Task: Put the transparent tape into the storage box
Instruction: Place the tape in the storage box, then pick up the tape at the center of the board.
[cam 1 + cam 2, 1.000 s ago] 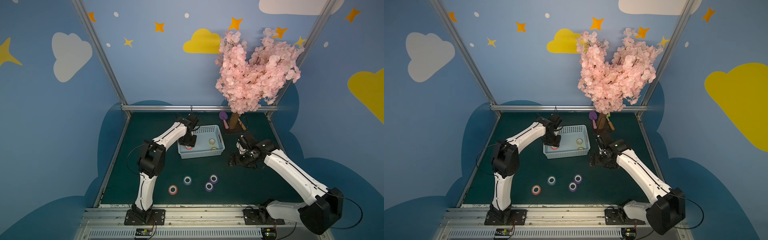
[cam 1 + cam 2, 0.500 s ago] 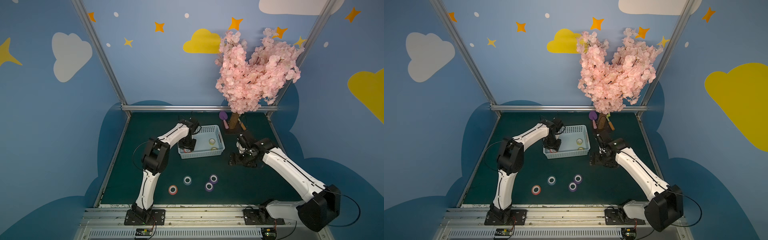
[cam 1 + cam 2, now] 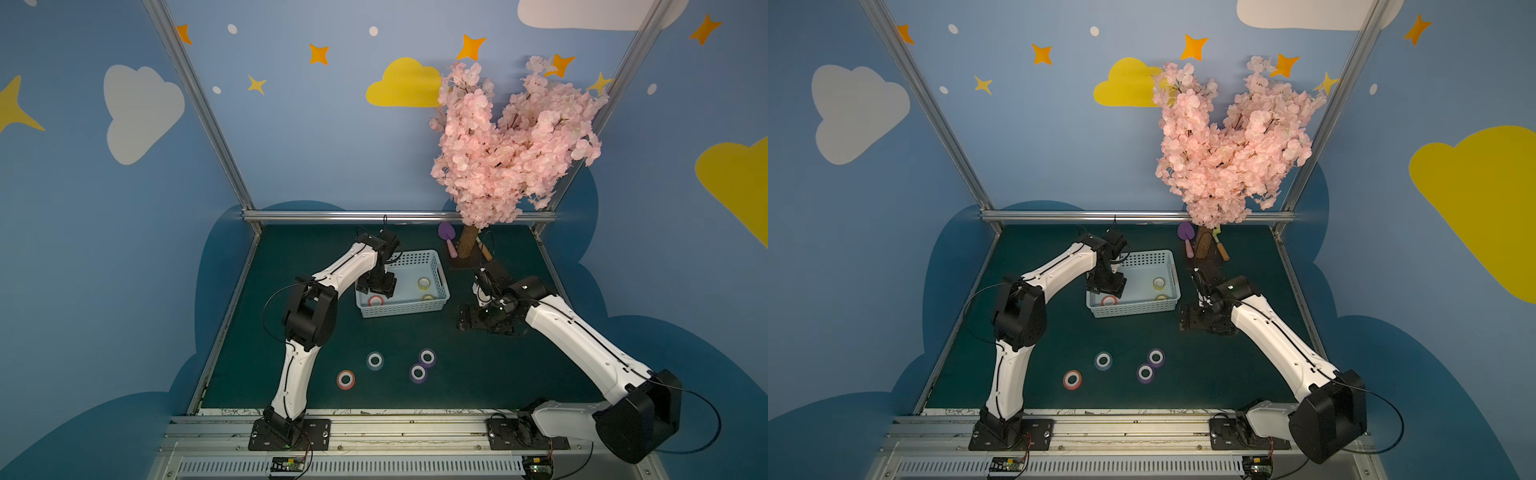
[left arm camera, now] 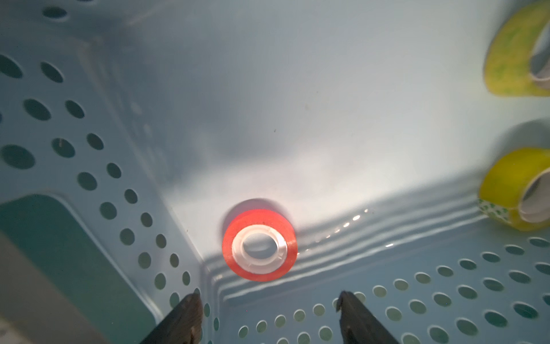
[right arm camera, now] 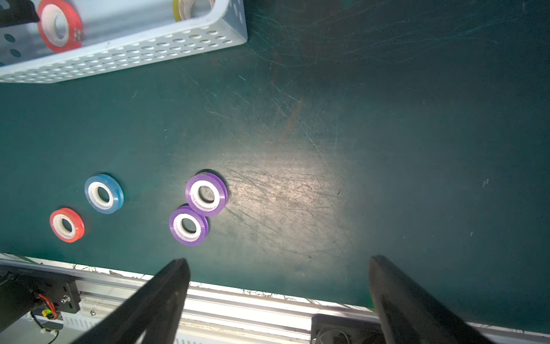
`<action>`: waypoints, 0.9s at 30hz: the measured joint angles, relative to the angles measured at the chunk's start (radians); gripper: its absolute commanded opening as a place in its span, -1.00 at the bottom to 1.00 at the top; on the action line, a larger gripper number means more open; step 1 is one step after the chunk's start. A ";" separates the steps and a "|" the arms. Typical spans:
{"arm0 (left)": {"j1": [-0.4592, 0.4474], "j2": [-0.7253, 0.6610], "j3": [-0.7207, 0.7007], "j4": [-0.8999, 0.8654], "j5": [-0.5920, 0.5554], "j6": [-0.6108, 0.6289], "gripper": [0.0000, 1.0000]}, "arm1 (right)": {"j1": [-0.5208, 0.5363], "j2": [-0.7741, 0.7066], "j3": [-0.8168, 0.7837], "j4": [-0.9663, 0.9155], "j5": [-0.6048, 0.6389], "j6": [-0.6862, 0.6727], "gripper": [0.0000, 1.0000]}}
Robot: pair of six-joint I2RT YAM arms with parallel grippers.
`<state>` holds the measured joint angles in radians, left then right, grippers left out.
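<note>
Three rolls boxed, left wrist view: a red tape roll lies flat in a corner of the pale blue storage box; two yellow tape rolls sit at the far end.
Left fingers, same view: spread, holding nothing, tips just short of the red tape roll.
Right wrist view: the right fingers stand wide apart and empty over the worktop; ahead lie a loose red roll, a blue roll and two purple rolls, that pair touching or nearly so.
Top views: storage box toward the worktop's 12 o'clock, red tape roll in its 7 o'clock corner; four loose rolls toward 6 o'clock; right fingers off the box's 4 o'clock corner, apart from it.
Risk: on the way out, the spread left fingers could snag the perforated wall beside them and drag the light box; closing on one purple roll could shove its neighbour away.
</note>
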<state>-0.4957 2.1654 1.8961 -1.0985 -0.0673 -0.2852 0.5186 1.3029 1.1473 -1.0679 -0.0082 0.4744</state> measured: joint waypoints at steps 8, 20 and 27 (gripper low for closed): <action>0.003 -0.282 -0.185 0.012 0.032 -0.062 0.97 | 0.000 0.000 0.000 0.005 -0.016 -0.008 0.96; 0.005 -0.660 -0.649 0.023 0.068 -0.166 1.00 | 0.014 -0.008 -0.011 0.026 -0.054 0.000 0.96; -0.019 -0.829 -0.881 0.052 0.100 -0.263 1.00 | 0.031 -0.007 -0.043 0.027 -0.092 0.021 0.96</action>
<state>-0.5152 1.3369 1.0153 -1.0466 0.0326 -0.5480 0.5495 1.2957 1.1042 -1.0405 -0.1005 0.4950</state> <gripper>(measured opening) 0.998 0.982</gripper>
